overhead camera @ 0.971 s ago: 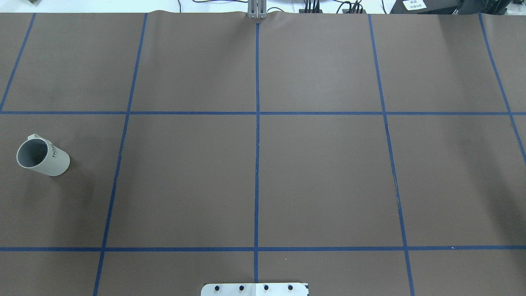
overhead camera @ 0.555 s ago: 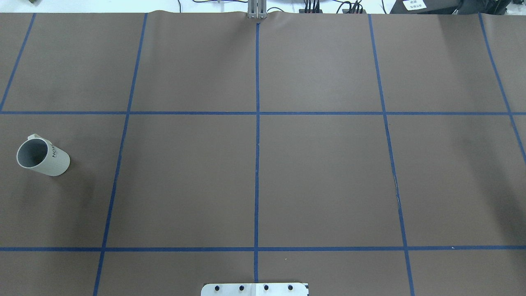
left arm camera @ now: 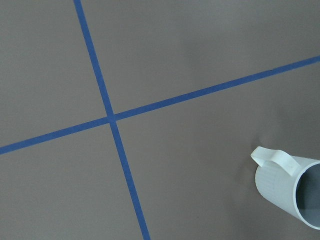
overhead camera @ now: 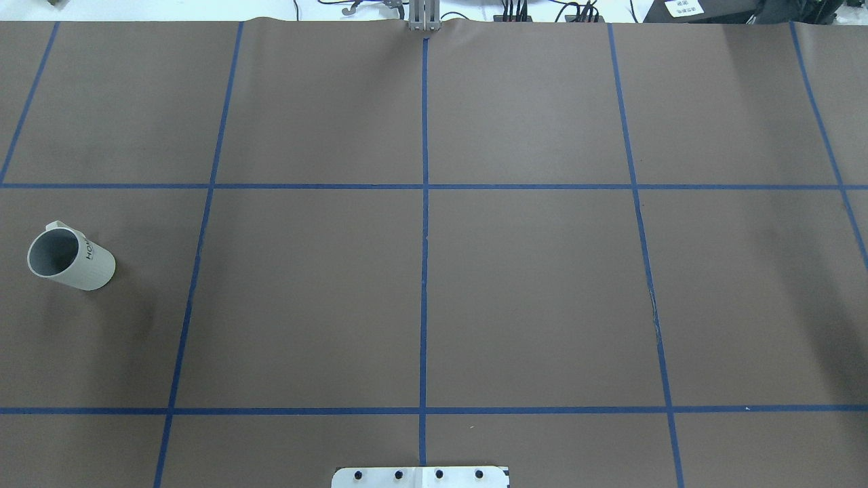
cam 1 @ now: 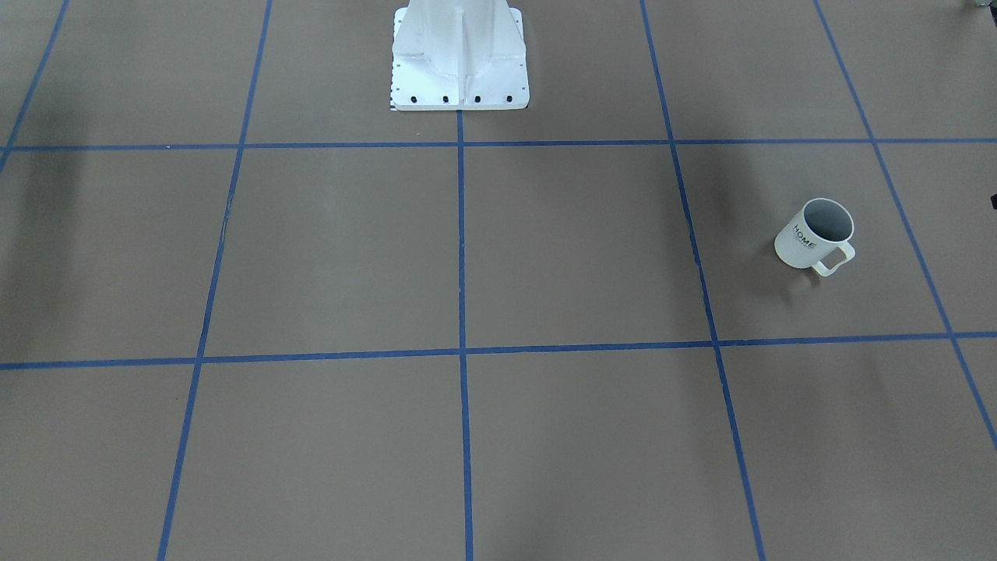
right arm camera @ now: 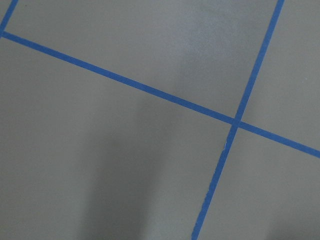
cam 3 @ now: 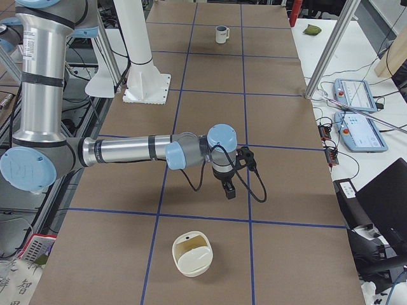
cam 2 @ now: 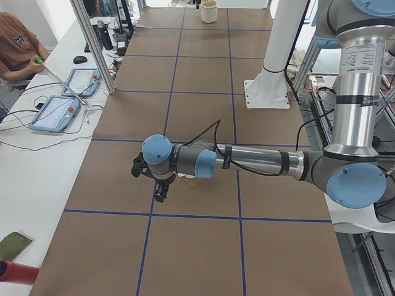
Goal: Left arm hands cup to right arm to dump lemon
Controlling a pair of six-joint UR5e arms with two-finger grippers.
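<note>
- Brown paper surface with a blue tape grid.
- Right claw points down above it; I cannot tell if it is open or closed.
- Left claw is the same: cannot tell.
- Cup stands upright at the robot's far left, ungripped.

cup: lower right of the left wrist view, cut by the right edge; most of the mouth is out of frame.
cup, left side view: mid-frame, nearly all behind the left arm; only a pale sliver shows.
cup, right side view: top centre, lettering too small to read.
left gripper: side view only, can't tell how the jaws stand.
right gripper: same.
person: upper left, cut by the edge.
base plate: cut by the bottom edge.
</note>
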